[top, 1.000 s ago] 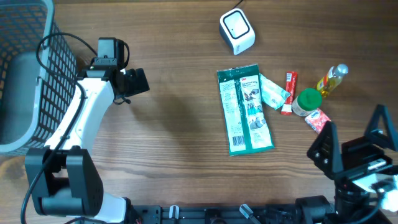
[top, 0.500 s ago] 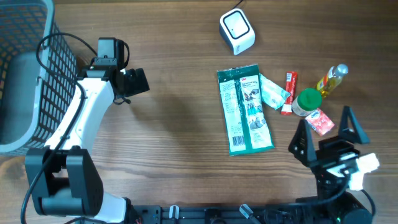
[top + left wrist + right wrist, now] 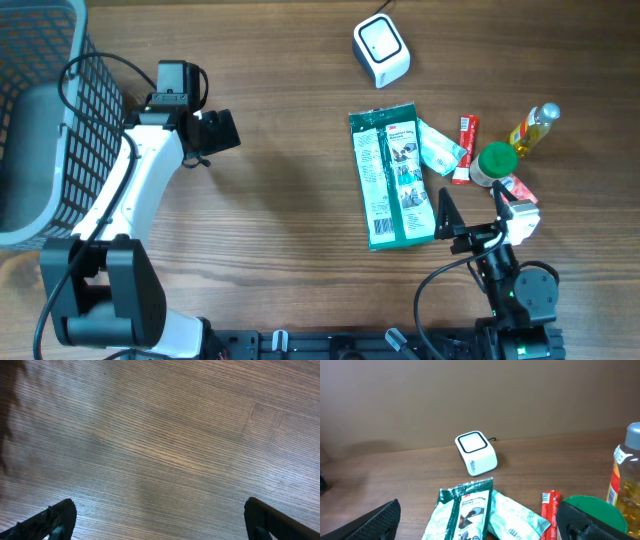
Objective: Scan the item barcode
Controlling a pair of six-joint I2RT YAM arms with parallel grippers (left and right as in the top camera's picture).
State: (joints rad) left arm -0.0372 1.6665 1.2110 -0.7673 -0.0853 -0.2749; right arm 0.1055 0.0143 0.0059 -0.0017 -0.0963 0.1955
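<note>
Brown wood-grain table (image 3: 290, 200).
- Grey wire basket (image 3: 40, 120): left edge, seen overhead only.
- White box-shaped barcode scanner (image 3: 381, 50): far centre.
- Long green printed packet (image 3: 392, 175): lies flat, nearer than the scanner.
- Pale green sachet (image 3: 438, 148): touches the packet's right edge.
- Red stick sachet (image 3: 464, 148), green-lidded jar (image 3: 494, 163), yellow bottle (image 3: 533, 128): further right.
- Left gripper (image 3: 160, 516): spread wide, bare wood beneath.
- Right gripper (image 3: 473, 212): spread wide, empty, beside the packet's near corner.

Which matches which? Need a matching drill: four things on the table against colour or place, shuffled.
Things:
1. scanner
2. bottle
3. basket
4. pack

Descriptions:
A. grey mesh, far left
B. white, at the back, standing alone
C. yellow, rightmost item
D. green, long, lying flat in front of the scanner

Pairs: 1-B, 2-C, 3-A, 4-D
</note>
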